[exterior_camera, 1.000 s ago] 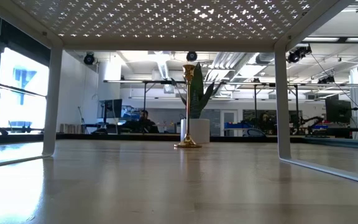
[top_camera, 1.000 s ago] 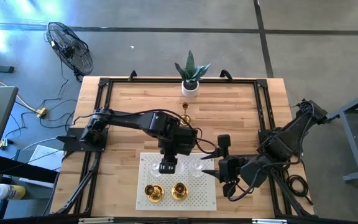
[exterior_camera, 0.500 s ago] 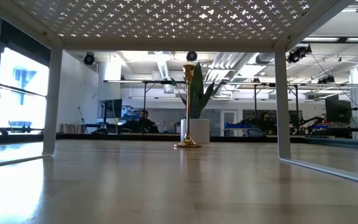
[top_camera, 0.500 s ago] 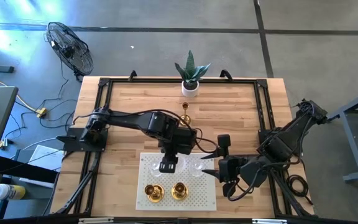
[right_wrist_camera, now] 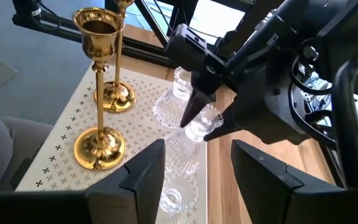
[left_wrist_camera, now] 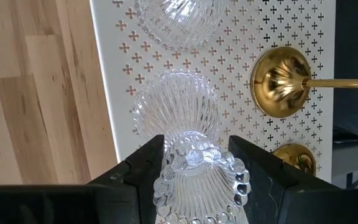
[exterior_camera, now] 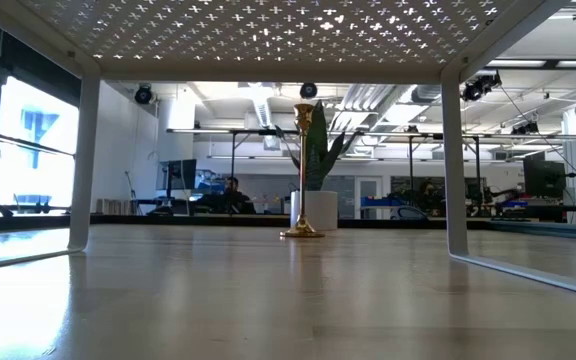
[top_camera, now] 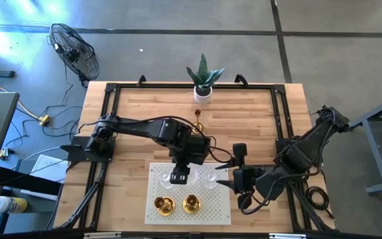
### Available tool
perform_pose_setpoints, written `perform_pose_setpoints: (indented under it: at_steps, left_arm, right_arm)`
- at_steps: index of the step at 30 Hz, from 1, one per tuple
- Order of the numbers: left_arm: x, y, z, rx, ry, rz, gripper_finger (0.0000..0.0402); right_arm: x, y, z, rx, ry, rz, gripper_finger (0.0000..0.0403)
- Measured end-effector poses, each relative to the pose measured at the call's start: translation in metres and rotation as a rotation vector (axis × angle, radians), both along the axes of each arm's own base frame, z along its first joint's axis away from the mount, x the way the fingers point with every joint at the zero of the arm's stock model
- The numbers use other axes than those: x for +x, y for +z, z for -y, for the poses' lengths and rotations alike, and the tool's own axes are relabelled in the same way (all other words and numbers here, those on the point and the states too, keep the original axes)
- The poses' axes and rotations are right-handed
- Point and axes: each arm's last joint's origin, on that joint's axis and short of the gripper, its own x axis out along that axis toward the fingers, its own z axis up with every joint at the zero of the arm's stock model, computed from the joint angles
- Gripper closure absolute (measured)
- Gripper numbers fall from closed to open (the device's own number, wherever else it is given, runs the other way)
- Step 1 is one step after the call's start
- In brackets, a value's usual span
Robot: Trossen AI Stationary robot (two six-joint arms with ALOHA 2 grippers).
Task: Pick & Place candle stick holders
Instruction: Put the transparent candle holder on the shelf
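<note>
**Glass holder caught at the top**

The left gripper (left_wrist_camera: 191, 168) squeezes a glass candle holder (left_wrist_camera: 179, 115) by its cup, standing on the white mat (left_wrist_camera: 235, 25). Beyond it stand two gold holders (right_wrist_camera: 98, 149). The right gripper (right_wrist_camera: 194, 171) waits nearby, open, holding nothing.

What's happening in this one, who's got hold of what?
The left gripper is over the white perforated mat, its fingers on either side of a clear glass holder. Two gold holders stand on the mat, and a third stands alone on the table near the potted plant. The right gripper waits open beside the mat.
</note>
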Motion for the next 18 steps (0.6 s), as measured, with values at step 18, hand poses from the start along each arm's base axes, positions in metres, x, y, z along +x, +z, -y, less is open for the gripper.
perform_pose_setpoints:
  at_steps: [18]
  left_arm:
    - [-0.0010,-0.0013,-0.0003,0.030,0.029,-0.017,0.0238]
  right_arm:
    - [0.0000,0.0000,0.0000,0.000,0.000,0.000,0.0226]
